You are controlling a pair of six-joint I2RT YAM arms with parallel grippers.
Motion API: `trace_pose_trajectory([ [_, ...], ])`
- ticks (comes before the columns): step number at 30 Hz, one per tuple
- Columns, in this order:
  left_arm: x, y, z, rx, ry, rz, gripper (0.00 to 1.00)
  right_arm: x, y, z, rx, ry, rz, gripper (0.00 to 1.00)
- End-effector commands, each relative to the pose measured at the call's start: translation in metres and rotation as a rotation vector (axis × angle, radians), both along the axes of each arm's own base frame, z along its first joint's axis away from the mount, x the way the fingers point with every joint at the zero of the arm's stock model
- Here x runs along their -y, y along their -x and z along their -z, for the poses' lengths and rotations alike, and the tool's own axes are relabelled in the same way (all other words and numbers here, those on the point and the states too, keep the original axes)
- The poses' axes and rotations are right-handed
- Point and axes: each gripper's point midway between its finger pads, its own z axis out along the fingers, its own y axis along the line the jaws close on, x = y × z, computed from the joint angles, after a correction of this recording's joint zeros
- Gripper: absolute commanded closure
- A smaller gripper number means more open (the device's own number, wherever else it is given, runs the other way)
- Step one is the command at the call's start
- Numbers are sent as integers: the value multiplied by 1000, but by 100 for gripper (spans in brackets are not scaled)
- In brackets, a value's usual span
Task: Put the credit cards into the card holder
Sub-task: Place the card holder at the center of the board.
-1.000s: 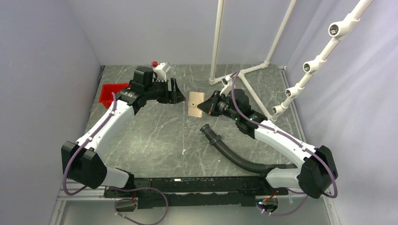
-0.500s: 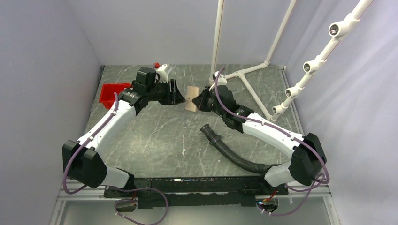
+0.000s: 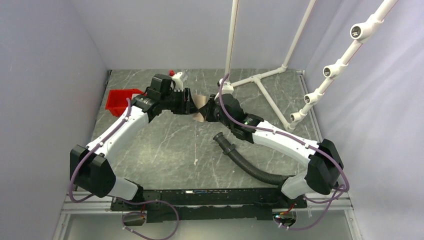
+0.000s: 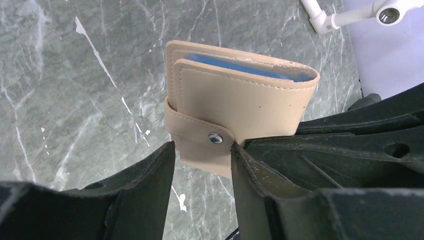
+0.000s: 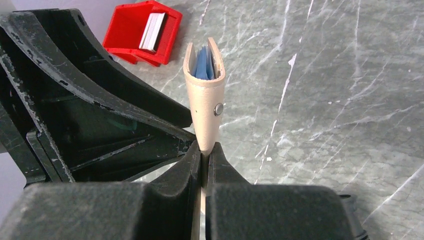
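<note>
**Card holder held off the table between two grippers**

From above, both arms reach to the far middle of the table [image 3: 165,145]. The left gripper [image 3: 190,102] and right gripper [image 3: 206,111] sit nose to nose. The card holder [image 3: 199,100] shows only as a tan sliver between them, mostly hidden by their black housings. A red bin [image 3: 116,100] lies at the far left. A small white thing with a red cap [image 3: 176,76] sits just behind the left wrist. A white pipe frame [image 3: 262,80] stands at the far right, and a black ribbed hose [image 3: 247,162] runs alongside the right forearm.

The left wrist camera shows the holder clear of the table, its flat face toward the lens. Its blue inner sleeves show at its open top. The left fingers [image 4: 150,190] stand partly apart with their tips at the snap strap [image 4: 200,132]; I cannot tell whether they grip it. The right gripper's black fingers cover the holder's lower right corner.

In the right wrist camera, the right fingers [image 5: 185,170] are pinched tight on the holder's lower edge, and the holder stands upright, edge-on. The left gripper blocks the view on the left. Beyond it, pale cards [image 5: 152,31] stand in the red bin.
</note>
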Motion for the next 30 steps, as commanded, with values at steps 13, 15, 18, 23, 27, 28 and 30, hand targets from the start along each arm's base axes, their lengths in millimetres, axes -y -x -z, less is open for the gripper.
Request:
trace_pose_trajectory([
  [13, -27, -16, -3, 65, -155, -123, 78, -29, 27, -60, 60, -186, -84, 100],
  [15, -37, -18, -2, 69, -203, -160, 100, -23, 27, -54, 58, -163, -58, 100],
  [18, -43, -19, -1, 78, -228, -176, 100, -14, 30, -45, 47, -152, -47, 100],
  [23, -54, -11, 10, 19, -268, -222, 100, -3, 26, -35, 31, -181, -99, 100],
  [27, -62, 20, 26, -55, -227, -242, 100, -11, 26, -14, -40, -141, -273, 100],
  [28, -60, 31, 28, -75, -191, -228, 100, -17, 30, -5, -72, -129, -348, 100],
  [30, -54, 51, 39, -136, -129, -203, 100, -28, 40, 20, -148, -105, -476, 100],
])
